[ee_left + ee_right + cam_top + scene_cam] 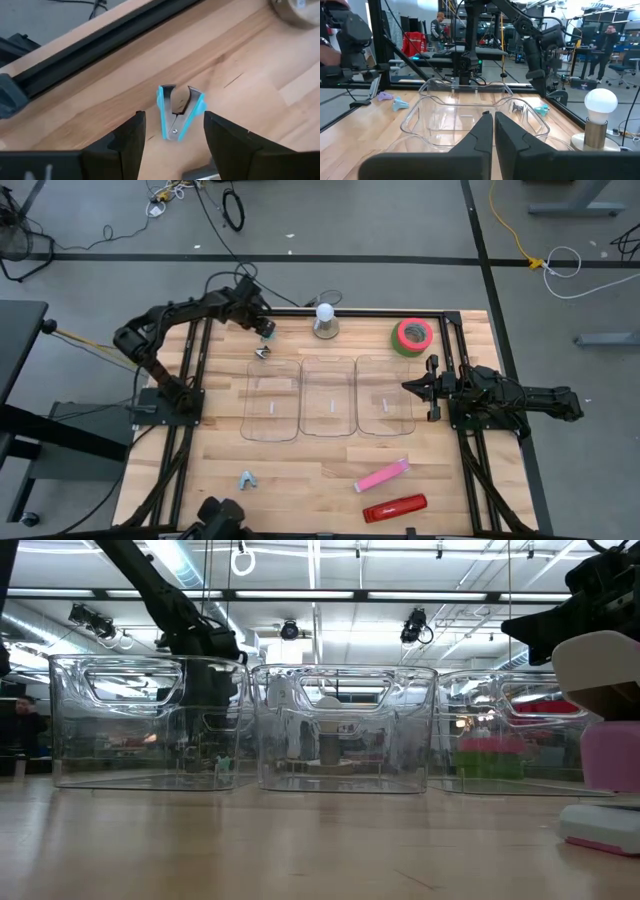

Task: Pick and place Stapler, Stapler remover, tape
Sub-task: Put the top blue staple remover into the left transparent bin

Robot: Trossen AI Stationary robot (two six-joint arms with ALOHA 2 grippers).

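A blue-handled staple remover [177,112] lies flat on the wood near the table's far left corner [263,353]. My left gripper [174,120] hangs just above it, slanting down and open, one finger on either side and neither touching it. A second staple remover [247,479], a pink stapler [381,476] and a red stapler [394,508] lie near the front edge. A pinkish-red tape roll [412,336] lies flat on a green one at the far right. My right gripper [410,387] waits shut at the right, pointing level toward the bins.
Three clear bins [272,398] [329,395] [385,395] stand in a row across the table's middle. A white ball on a round grey base [325,320] stands at the far edge. Black frame rails [100,45] run along the table's edges, close behind the remover.
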